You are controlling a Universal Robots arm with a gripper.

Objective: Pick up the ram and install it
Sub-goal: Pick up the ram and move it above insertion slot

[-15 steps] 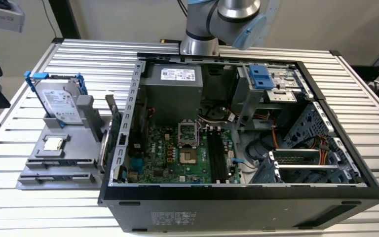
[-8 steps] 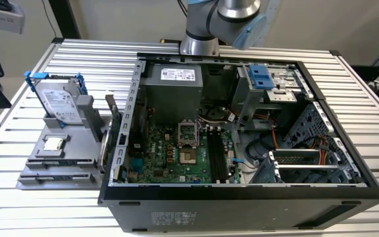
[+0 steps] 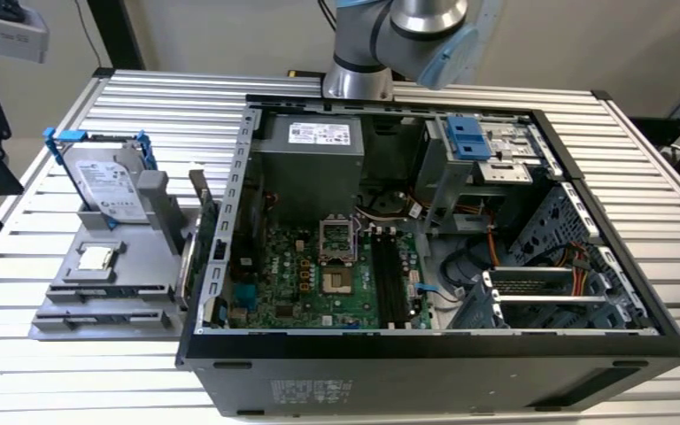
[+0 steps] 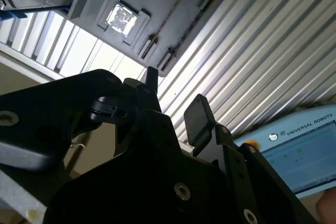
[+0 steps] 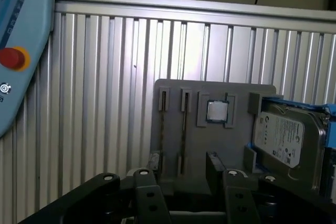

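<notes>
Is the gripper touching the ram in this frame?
Apart. In the first wrist view the ram stands edge-on in its slot in the grey fixture, and bare fixture shows between it and each of the gripper's open fingers.

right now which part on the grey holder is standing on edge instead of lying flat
The silver hard drive in its blue frame; it stands on edge, while the small square chip lies flat in its recess.

A robotics lab: slatted aluminium bench (image 3: 139,97), opened computer case (image 3: 435,367), robot teach pendant (image 5: 21,40).
</notes>
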